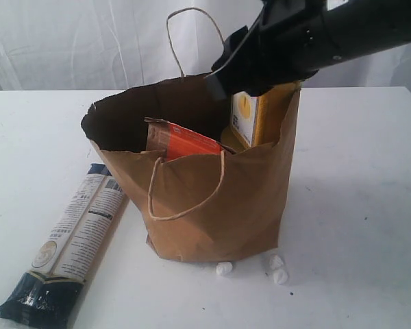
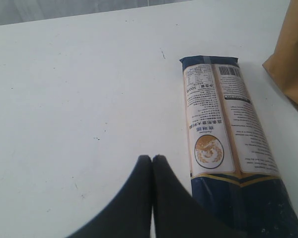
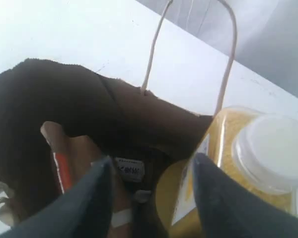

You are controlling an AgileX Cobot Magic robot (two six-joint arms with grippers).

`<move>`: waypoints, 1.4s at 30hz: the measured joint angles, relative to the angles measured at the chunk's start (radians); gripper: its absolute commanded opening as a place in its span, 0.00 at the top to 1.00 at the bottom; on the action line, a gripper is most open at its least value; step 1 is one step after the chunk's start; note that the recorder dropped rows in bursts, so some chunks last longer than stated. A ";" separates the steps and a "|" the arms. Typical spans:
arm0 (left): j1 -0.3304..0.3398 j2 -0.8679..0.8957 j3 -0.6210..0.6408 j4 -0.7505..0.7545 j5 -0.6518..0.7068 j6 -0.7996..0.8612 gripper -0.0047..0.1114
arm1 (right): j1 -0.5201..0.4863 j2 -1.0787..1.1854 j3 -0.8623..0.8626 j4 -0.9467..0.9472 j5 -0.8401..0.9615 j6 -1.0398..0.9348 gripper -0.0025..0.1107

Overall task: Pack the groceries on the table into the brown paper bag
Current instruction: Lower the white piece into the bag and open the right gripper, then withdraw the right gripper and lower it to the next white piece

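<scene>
— Brown paper bag (image 1: 212,205) holds the yellow-grain bottle (image 1: 257,120); right gripper (image 3: 151,158) is spread above it.
— Left gripper (image 2: 152,158), pressed together, is by the packet (image 1: 75,233) lying outside. The right could snag a handle (image 3: 223,59) on rising and topple the bag.

Robot lab setup, plain white table (image 1: 356,205) below the right gripper (image 3: 150,163), white draped curtain (image 1: 68,41) backdrop beyond it, black robot arm (image 1: 356,31) overhead.

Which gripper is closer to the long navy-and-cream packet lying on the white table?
Left. The left gripper is shut, close beside the long navy-and-cream packet; the right gripper stands open above the crinkled brown paper bag, away from the packet.
</scene>
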 measured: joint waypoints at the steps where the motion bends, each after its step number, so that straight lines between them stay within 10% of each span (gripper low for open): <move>1: 0.000 0.000 0.000 0.000 0.000 0.000 0.96 | 0.000 -0.011 0.000 -0.003 0.004 0.000 0.57; 42: 0.000 0.000 0.000 0.000 0.000 0.000 0.96 | 0.000 -0.685 0.589 0.042 0.225 0.103 0.57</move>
